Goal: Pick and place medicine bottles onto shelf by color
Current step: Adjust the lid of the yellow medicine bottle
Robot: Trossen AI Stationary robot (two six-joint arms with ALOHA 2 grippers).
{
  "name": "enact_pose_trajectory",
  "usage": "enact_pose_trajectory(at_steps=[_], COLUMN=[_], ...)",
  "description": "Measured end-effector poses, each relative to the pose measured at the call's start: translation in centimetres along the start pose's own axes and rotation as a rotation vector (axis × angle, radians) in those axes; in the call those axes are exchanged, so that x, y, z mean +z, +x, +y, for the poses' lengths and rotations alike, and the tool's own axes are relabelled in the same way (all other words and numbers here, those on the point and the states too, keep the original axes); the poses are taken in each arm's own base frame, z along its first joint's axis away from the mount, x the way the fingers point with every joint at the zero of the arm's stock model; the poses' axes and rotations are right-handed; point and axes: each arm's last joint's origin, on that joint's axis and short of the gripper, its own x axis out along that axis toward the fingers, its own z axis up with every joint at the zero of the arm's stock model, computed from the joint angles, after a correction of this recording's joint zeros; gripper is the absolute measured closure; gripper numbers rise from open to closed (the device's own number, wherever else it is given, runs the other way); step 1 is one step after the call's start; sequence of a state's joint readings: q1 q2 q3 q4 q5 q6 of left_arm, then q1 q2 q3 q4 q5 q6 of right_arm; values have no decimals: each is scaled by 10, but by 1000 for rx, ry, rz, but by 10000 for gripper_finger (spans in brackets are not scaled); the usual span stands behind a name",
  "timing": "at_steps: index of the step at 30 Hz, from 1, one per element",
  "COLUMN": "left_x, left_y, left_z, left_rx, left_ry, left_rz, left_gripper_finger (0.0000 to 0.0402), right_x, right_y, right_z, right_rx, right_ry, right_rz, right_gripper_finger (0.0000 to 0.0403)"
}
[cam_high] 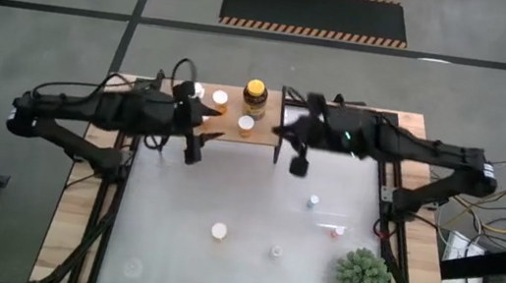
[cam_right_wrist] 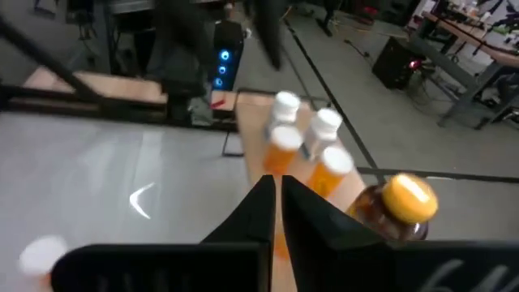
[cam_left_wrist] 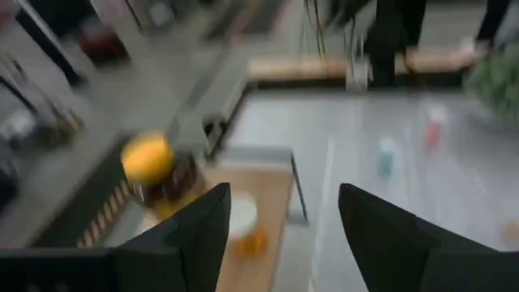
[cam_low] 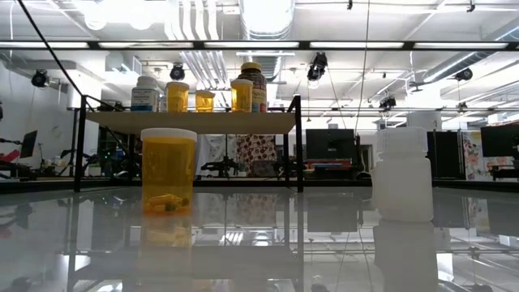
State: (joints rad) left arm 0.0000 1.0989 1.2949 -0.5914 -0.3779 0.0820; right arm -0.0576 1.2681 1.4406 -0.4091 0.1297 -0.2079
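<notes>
The shelf (cam_high: pixel 225 130), a light-wood board on a black frame, stands at the table's far edge. On it are the yellow-capped amber jar (cam_high: pixel 255 92) and several white-capped medicine bottles (cam_high: pixel 220 98), seen close as orange bottles (cam_right_wrist: pixel 285 150) and white ones (cam_right_wrist: pixel 285 104). An orange bottle (cam_low: pixel 168 170) and a white bottle (cam_low: pixel 403 174) stand upright on the tabletop. My left gripper (cam_high: pixel 193 149) hangs open over the shelf's near left edge, holding nothing (cam_left_wrist: pixel 280 219). My right gripper (cam_high: pixel 298 164) is shut and empty (cam_right_wrist: pixel 277 203), just right of the shelf.
A spiky green plant (cam_high: pixel 361 276) sits at the near right corner. Small bottles (cam_high: pixel 219 229), (cam_high: pixel 276 252), (cam_high: pixel 312 201) are scattered over the white tabletop (cam_high: pixel 174 210). The shelf's black frame posts (cam_low: pixel 298 142) rise at its ends.
</notes>
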Motion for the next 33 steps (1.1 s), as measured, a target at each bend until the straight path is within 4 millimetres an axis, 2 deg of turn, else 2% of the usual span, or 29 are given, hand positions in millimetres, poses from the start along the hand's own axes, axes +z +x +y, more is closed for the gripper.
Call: enact_pose_trajectory(at_steps=[4,9,13,18,23,33], left_x=[0,-3,-3,-3,-3,-3], left_y=[-8,-16,-23,-31,-36,-36], left_z=[-3,0,3,7,9,9], left_rx=[30,62,68,73,74,79], left_ry=[47,89,102,102,97,119], left_rz=[-145,-243,-271,-289,-304,-307], left_gripper_finger=[206,214,215,215,215,215], right_x=[7,6,-3,-23,-39,-48], right_y=[26,60,79,95,107,119], right_z=[-34,-78,-110,-138,-151,-151], right_rx=[21,36,42,26,11,22], right_ry=[-4,-6,2,23,43,46], right_rz=[-5,-2,9,51,88,114], right_gripper_finger=[393,394,394,394,394,394])
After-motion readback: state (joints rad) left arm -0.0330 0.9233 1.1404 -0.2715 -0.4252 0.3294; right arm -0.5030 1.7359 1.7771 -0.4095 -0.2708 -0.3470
